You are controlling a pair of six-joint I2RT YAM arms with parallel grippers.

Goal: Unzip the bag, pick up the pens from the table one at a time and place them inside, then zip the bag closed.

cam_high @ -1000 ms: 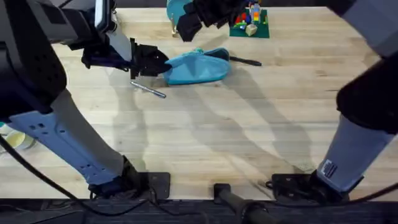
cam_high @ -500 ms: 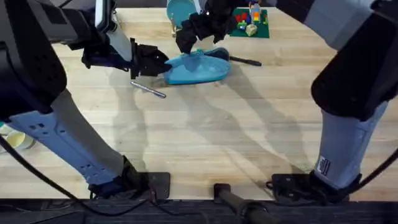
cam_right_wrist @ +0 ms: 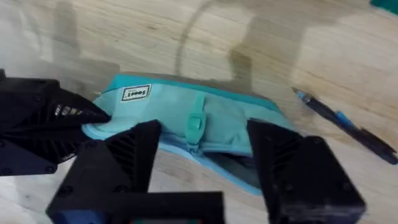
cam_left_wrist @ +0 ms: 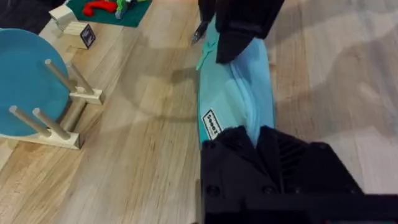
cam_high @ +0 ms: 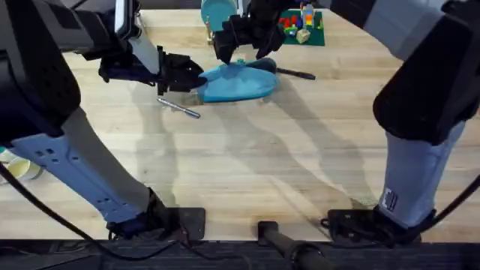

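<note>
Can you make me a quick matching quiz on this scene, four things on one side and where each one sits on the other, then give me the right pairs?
Things:
1. left gripper
2. right gripper
3. silver pen
4. dark pen

Places:
A. on the table off the bag's right end
B. clamped on the left end of the bag
C. open above the bag's zipper pull
D. on the table beside the bag's left end

Pairs: 1-B, 2-C, 3-D, 4-A
</note>
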